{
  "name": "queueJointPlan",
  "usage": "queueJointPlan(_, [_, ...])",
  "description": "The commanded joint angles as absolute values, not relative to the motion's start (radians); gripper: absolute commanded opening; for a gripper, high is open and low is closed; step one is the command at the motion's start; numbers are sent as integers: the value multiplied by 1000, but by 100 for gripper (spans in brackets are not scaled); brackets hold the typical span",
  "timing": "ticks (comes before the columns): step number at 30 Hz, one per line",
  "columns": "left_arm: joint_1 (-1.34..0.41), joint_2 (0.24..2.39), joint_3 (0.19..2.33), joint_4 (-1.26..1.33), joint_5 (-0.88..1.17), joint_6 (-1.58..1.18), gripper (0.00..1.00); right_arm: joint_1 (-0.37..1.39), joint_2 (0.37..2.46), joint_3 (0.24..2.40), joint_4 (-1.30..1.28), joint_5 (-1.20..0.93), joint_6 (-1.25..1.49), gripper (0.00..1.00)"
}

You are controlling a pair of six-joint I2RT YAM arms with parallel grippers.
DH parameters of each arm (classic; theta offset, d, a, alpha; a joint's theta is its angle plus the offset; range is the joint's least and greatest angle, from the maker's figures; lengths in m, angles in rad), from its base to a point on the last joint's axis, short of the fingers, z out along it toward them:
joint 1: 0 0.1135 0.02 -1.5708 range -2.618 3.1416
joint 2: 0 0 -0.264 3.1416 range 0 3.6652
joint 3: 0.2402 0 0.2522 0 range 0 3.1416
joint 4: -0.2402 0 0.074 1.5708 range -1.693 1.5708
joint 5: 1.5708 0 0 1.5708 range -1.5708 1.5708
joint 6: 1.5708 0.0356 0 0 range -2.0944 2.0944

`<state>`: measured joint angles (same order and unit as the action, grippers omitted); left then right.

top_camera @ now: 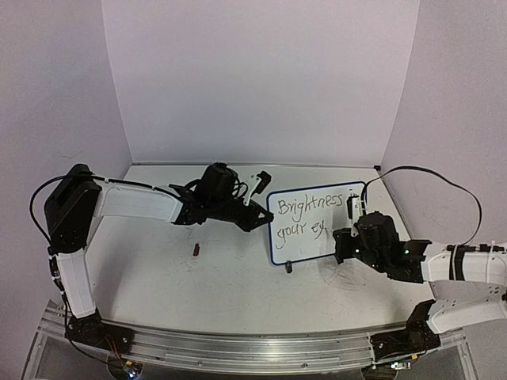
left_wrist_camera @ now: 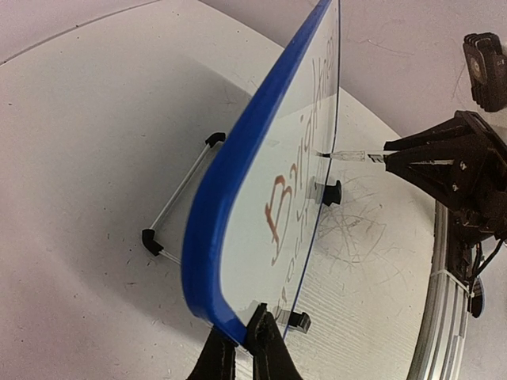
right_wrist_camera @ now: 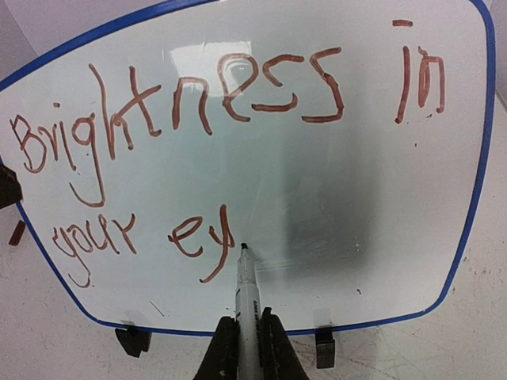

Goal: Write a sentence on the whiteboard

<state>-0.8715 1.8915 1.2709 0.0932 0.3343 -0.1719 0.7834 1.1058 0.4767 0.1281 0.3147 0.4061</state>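
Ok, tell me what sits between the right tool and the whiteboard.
Only the marker, clamped in the right tool, its tip on the whiteboard just after "ey" of the sentence. The right wrist view shows it.

A robotics lab: plain white booth walls, aluminium mounting rail.

On whiteboard, handwritten sentence; top line says "Brightness in"; bottom line says "your ey"; no other words readable

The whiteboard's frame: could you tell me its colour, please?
Blue; the whiteboard frame shows best in the left wrist view.
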Motion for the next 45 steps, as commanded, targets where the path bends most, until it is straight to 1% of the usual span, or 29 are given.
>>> queueJointPlan(1, [-868,1925,1279,-41,218,-92,0,776,1121,493,172,379,414,0])
queueJointPlan(13, [-868,1921,1273,-42,215,-94,0,775,1066,502,137,426,424,0])
queueJointPlan(20, [-870,1926,1275,-42,218,-95,0,776,1086,519,163,340,367,0])
queueJointPlan(28, [-870,1926,1275,-43,217,-94,0,776,1101,515,166,307,364,0])
queueJointPlan(36, [-870,1920,1270,-42,214,-94,0,776,1138,515,123,306,399,0])
queueJointPlan(45, [-870,1923,1271,-42,216,-95,0,776,1119,491,87,318,417,0])
